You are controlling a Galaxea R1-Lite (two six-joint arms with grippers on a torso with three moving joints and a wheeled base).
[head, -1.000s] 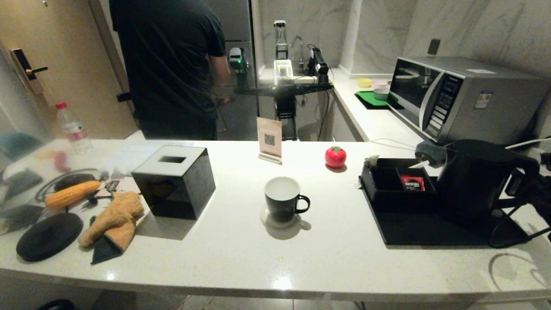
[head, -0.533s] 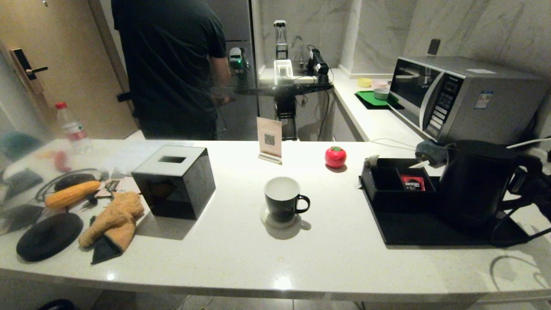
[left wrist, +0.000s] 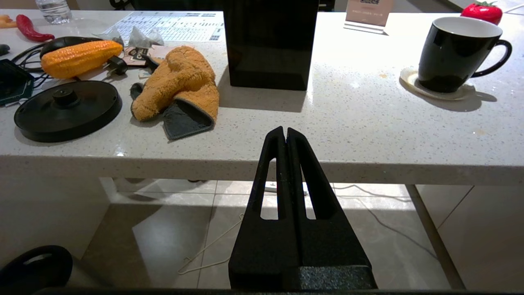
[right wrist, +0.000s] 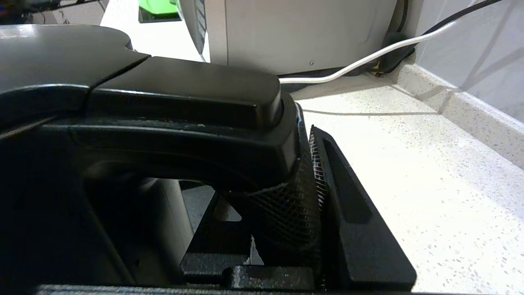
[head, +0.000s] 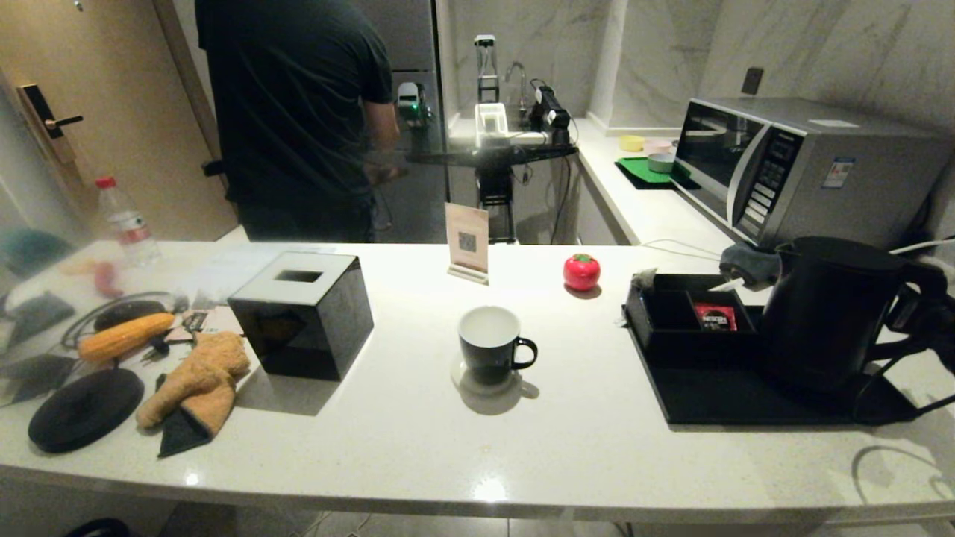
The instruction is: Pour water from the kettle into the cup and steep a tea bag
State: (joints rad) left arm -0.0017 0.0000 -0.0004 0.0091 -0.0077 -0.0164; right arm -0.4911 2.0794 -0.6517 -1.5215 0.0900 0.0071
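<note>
**A:** How much open room is there on the counter [head: 418, 447], and where are its edges?

**B:** The white counter runs the full width of the head view, its near edge curving along the bottom. The widest bare stretch is the front middle, around the cup [head: 490, 345]. The left end is crowded: a black tissue box [head: 302, 313], an orange mitt [head: 195, 380], a corn cob [head: 124, 335] and a round black kettle base [head: 84, 409] near the front edge. The right end holds a black tray [head: 746, 399], with a microwave [head: 806, 168] behind it.

**A:** Where is the kettle?

**B:** The kettle [head: 824, 313] is at the right end of the tray, its spout pointing left toward a compartment box [head: 683, 313]. Whether its bottom touches the tray I cannot tell.

**A:** Which gripper has it?

**B:** The right gripper [right wrist: 303, 192] is clamped on the kettle's loop handle [right wrist: 184, 123], one mesh-padded finger [right wrist: 323, 172] pressed to the handle's outer side. The left gripper [left wrist: 285, 137] points level at the counter's front edge, jaws pressed together, holding nothing.

**A:** What is inside the containers?

**B:** The cup stands on a pale coaster [head: 466, 380], handle to the right; its white inside shows no tea bag, and I cannot tell whether there is any liquid. The compartment box holds a red sachet [head: 715, 316]. The kettle's lid is shut.
</note>
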